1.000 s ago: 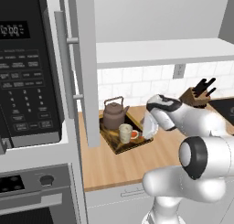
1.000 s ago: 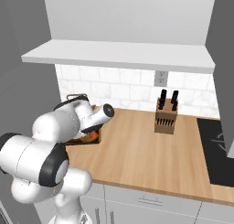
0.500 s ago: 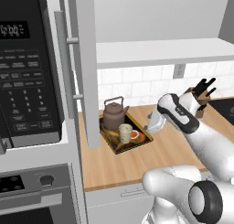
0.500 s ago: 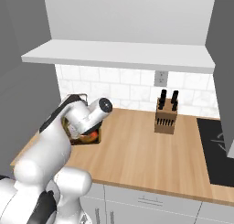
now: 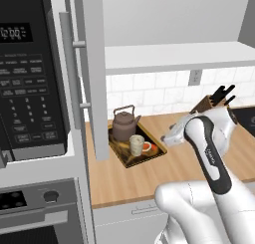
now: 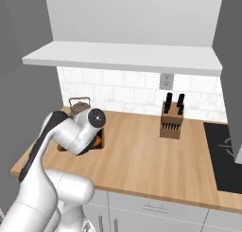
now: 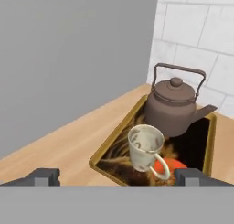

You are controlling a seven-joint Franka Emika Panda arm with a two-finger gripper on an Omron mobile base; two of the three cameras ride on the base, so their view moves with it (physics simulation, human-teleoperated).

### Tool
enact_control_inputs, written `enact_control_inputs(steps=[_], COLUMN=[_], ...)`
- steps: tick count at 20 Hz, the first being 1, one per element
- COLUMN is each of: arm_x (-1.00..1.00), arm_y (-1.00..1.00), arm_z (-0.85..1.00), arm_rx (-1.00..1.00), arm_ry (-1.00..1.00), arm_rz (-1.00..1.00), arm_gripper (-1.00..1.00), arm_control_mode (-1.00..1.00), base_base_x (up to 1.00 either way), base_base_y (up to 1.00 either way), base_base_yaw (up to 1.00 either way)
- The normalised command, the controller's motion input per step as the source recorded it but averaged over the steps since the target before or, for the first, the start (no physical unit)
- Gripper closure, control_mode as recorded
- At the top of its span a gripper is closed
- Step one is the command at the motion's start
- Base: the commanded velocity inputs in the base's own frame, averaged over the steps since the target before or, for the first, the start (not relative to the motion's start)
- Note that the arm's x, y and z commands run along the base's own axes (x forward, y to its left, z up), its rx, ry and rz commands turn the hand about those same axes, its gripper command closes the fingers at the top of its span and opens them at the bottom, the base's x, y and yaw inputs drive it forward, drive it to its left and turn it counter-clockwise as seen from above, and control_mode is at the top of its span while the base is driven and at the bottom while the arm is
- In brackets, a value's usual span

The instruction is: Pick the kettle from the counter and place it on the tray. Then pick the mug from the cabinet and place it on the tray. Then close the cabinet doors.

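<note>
Claw (image 7: 117, 176): spread wide, empty; its two dark tips stood at the bottom corners of the hand view, short of the tray and touching nothing.
Tray (image 5: 119, 154): flat on the bench (image 5: 164, 178) near the tiled back wall, just right of the open door.
Kettle (image 5: 124, 123): upright on the tray's rear part, thin handle arched over the lid knob; in the hand view the spout pointed right (image 7: 175, 105).
Mug (image 5: 136, 145): upright on the tray in front of the kettle, just beside it; whether they touched could not be told. In the hand view (image 7: 146, 148) the handle faced the camera's lower right, over the orange-red spot.
Door (image 5: 93, 73): swung open, seen edge-on, bar handle (image 5: 67, 68) facing the microwave (image 5: 29, 73).
Cabinet shelf (image 5: 179, 56): pale top surface above the bench.
Knife block (image 6: 171, 122): on the bench by the wall, well apart from the tray.
Arm: forearm bent over the bench right of the tray, hand aimed at it.
</note>
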Motion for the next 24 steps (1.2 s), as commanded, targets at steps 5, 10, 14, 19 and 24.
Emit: enact_control_inputs(steps=[5,10,14,19,24], arm_x=[-0.43,-0.34,-0.35,-0.42,-0.51], arm_y=[0.02,0.00,0.07,0.22,0.37], arm_z=[0.60,0.58,0.60,0.50,0.43], arm_rx=[0.01,0.00,0.00,-0.08,-0.09], arm_ry=[-0.06,-0.05,-0.19,-0.55,-0.55], arm_rz=[0.04,0.23,0.29,0.21,0.04], arm_gripper=[-1.00,-1.00,-1.00,-1.00,-1.00], arm_control_mode=[-1.00,-1.00,-1.00,-1.00,-1.00], base_base_x=[0.00,0.00,0.00,0.00,0.00], base_base_y=[0.00,0.00,0.00,0.00,0.00], base_base_yaw=[0.00,0.00,0.00,0.00,0.00])
